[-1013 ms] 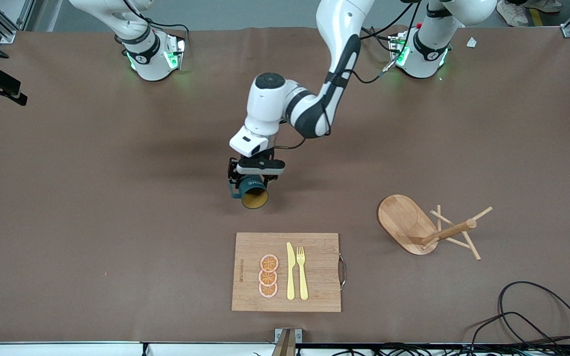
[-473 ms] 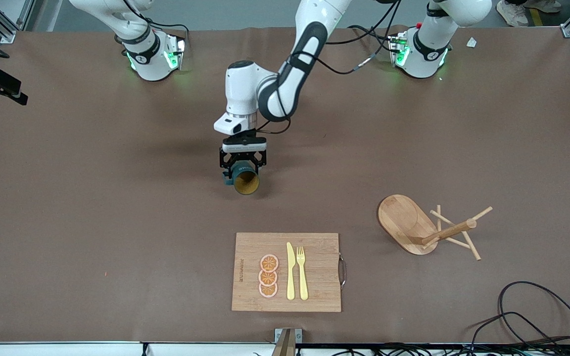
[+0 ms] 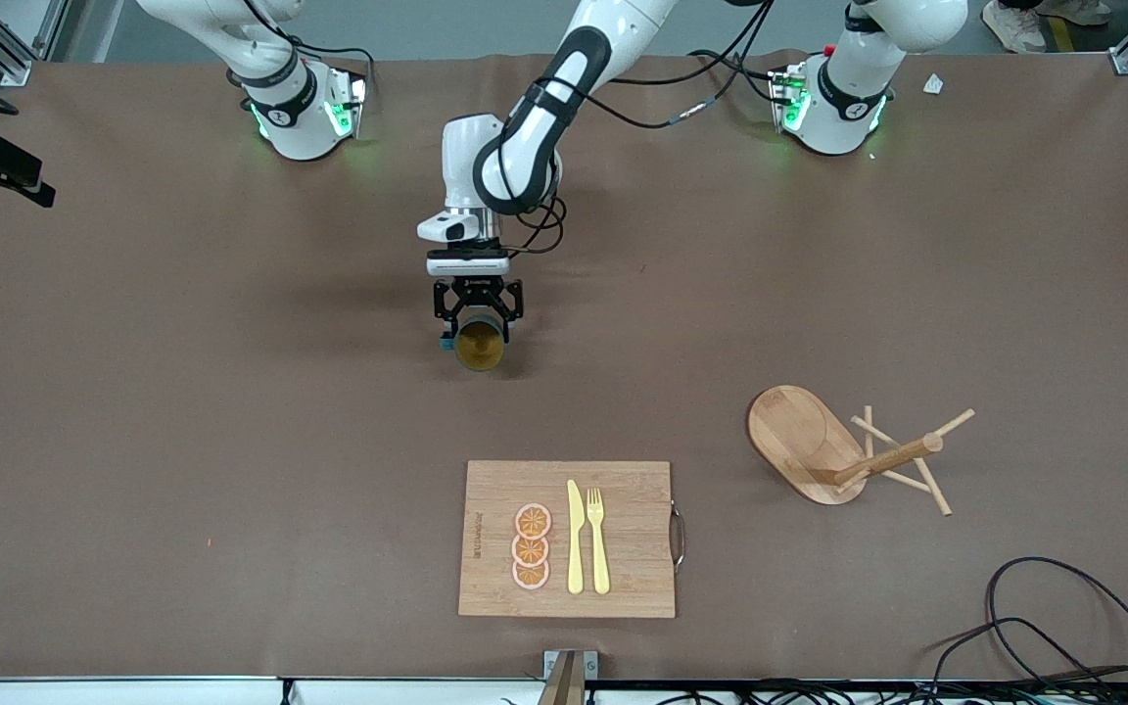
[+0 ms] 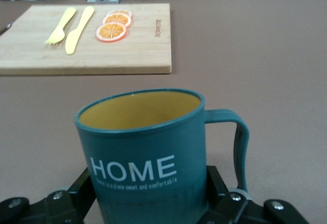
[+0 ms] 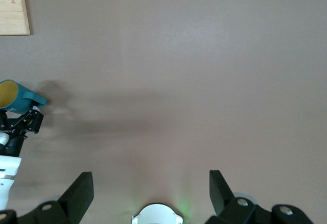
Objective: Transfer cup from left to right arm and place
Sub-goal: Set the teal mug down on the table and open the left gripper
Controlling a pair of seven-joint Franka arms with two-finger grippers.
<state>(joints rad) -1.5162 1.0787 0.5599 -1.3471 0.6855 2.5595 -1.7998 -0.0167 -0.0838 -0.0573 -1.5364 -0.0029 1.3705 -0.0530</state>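
The dark teal cup (image 3: 479,345), with a mustard-yellow inside and "HOME" on its side (image 4: 148,152), is held in my left gripper (image 3: 478,311) over the bare middle of the table. Its mouth is tipped toward the front camera. In the left wrist view the black fingers (image 4: 82,188) press on both sides of its lower body, and its handle (image 4: 240,142) sticks out sideways. My right gripper (image 5: 149,193) is open and empty high above the table, at the left edge of the front view. Its wrist view shows the cup (image 5: 13,95) at the edge.
A wooden cutting board (image 3: 633,539) with orange slices, a yellow knife and a fork lies nearer the front camera. A wooden mug tree (image 3: 848,450) lies tipped over toward the left arm's end. Black cables (image 3: 1063,627) sit at the front corner.
My left arm has carried the cup toward the right arm's end and away from the cutting board, turning the wrist. The grip on the cup is unchanged.
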